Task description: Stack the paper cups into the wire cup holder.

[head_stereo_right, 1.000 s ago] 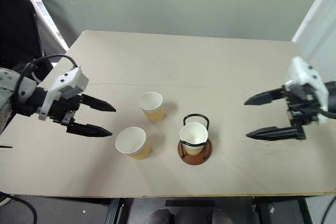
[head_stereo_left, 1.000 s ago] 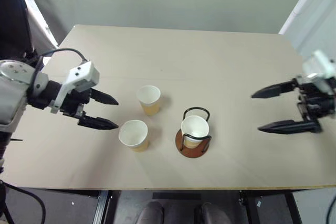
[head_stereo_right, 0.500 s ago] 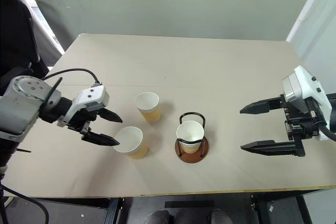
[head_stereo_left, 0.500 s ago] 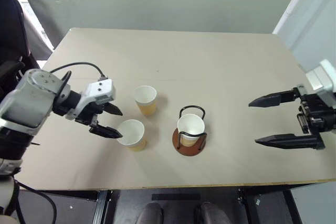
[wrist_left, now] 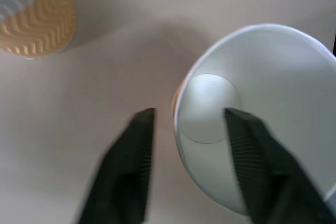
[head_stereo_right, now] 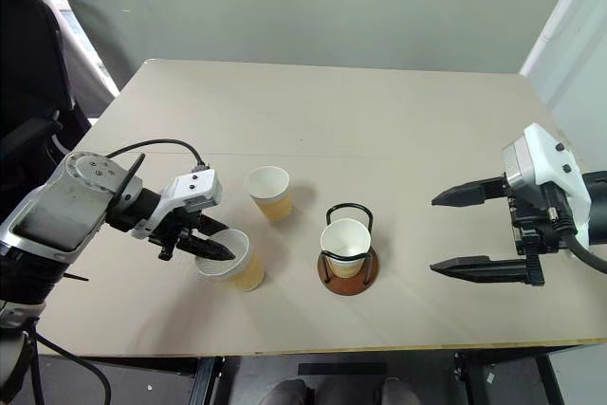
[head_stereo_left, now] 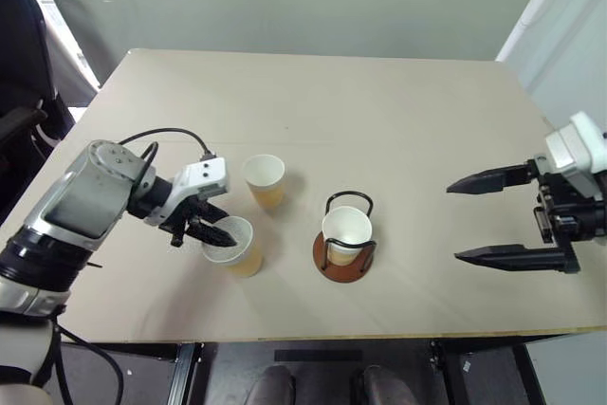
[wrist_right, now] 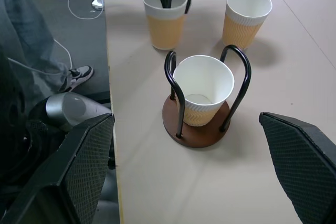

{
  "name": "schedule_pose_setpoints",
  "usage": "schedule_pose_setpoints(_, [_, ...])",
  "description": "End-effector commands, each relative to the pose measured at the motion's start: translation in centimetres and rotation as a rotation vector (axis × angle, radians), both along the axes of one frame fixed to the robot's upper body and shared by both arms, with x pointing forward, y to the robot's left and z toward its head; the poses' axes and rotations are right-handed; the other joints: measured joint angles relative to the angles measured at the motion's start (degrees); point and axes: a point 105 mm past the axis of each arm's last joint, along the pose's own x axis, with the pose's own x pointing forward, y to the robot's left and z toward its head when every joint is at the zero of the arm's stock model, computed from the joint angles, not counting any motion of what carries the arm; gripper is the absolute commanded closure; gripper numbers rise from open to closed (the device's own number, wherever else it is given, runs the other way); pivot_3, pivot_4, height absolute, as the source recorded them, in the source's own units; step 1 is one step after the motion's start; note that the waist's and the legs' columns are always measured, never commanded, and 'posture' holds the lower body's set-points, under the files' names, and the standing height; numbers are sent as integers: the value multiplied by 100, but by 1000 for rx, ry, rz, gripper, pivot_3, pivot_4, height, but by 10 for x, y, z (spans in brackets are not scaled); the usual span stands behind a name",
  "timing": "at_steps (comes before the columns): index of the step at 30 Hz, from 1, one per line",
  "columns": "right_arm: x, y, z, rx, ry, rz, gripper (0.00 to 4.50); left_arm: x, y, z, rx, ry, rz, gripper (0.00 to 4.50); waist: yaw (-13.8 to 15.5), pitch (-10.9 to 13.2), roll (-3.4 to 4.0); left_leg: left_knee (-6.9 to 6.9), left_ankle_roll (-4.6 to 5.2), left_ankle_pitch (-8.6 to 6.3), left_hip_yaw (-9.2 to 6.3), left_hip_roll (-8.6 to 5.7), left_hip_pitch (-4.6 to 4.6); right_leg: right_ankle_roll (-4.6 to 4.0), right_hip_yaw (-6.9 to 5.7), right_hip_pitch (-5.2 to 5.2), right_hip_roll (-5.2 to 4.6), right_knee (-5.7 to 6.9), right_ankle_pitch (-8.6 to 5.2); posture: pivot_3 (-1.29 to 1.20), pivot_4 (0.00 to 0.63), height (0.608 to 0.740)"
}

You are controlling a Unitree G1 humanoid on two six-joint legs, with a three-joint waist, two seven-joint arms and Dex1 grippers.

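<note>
Three paper cups stand upright on the pale tabletop point(head_stereo_left: 398, 120), each tapered, with a tan-yellow wavy-embossed outside, a white inside and a white rolled rim. The near cup point(head_stereo_left: 230, 246) stands toward the front edge on the left side. The left hand point(head_stereo_left: 211, 230) reaches into it from the left: one black finger point(wrist_left: 249, 156) is inside the cup, clear of the white wall, the other finger is outside, so the cup's wall sits between the two. The fingers are still closing about that wall and do not yet press it. The cup's rim does not look squeezed out of round on the hand's side.

The far cup point(head_stereo_left: 265, 180) stands just behind and a little to the right of the near one, apart from it and free of the hand.

The wire cup holder point(head_stereo_left: 343, 255) sits right of both, near the middle of the tabletop's front half: a round reddish-brown disc base with thin black wire loops rising from it. The third cup point(head_stereo_left: 346, 233) stands inside those loops on the base, its rim about level with the loop tops.

The right hand point(head_stereo_left: 488, 217) hovers well to the right of the holder with its two black fingers spread wide, holding nothing.
</note>
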Motion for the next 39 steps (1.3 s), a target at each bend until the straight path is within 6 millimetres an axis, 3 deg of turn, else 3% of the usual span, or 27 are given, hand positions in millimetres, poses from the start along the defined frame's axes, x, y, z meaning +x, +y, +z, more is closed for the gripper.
schedule_pose_setpoints(1, [-3,1,7,-12,-39,11,0,1,5,15,29,-46,-13,3856,0,0,0,0,0,0,0,0,0,0,0,0,0,0,0,0,150,740])
schedule_pose_setpoints(3, [-3,1,7,-14,-40,11,0,-1,4,19,23,-45,-46,4483,0,0,0,0,0,0,0,0,0,0,0,0,0,0,0,0,150,740])
schedule_pose_setpoints(7, [-2,0,8,-20,-47,9,0,-4,-9,41,-40,-80,-145,4483,19,0,-1,1,1,-1,-1,-1,0,0,0,0,0,-1,0,0,150,740])
schedule_pose_setpoints(13, [2,-5,11,-35,-66,-7,0,-1,-54,105,-178,-233,-415,4483,60,4,-9,6,4,-2,-5,-2,-4,3,-2,2,-3,-5,2,0,150,740])
schedule_pose_setpoints(18, [4,-7,14,-45,-77,-5,0,3,-106,164,-241,-400,-671,4483,98,7,-12,14,12,-7,-4,-4,-11,7,-4,3,-8,-8,4,0,150,740])
schedule_pose_setpoints(20, [1,-6,14,-50,-67,12,0,0,-128,178,-243,-437,-768,4483,103,9,-15,17,19,-11,0,-4,-15,10,-2,3,-11,-9,4,0,150,740])
schedule_pose_setpoints(25, [-6,-4,11,-65,-48,20,0,-1,-167,181,-180,-471,-946,4483,113,10,-11,18,37,-25,14,-4,-38,41,7,2,-16,-18,13,0,150,740])
schedule_pose_setpoints(28, [-7,-6,10,-72,-50,-1,0,3,-174,177,-151,-483,-982,4483,112,14,-5,40,45,-32,24,-8,-57,61,16,-6,-19,-21,14,0,150,740])
schedule_pose_setpoints(39, [-16,-7,8,-73,-51,-58,0,-9,-198,133,-86,-338,-1146,4483,199,17,-1,111,64,-46,18,-33,-97,95,14,-7,-22,-18,29,0,150,740])
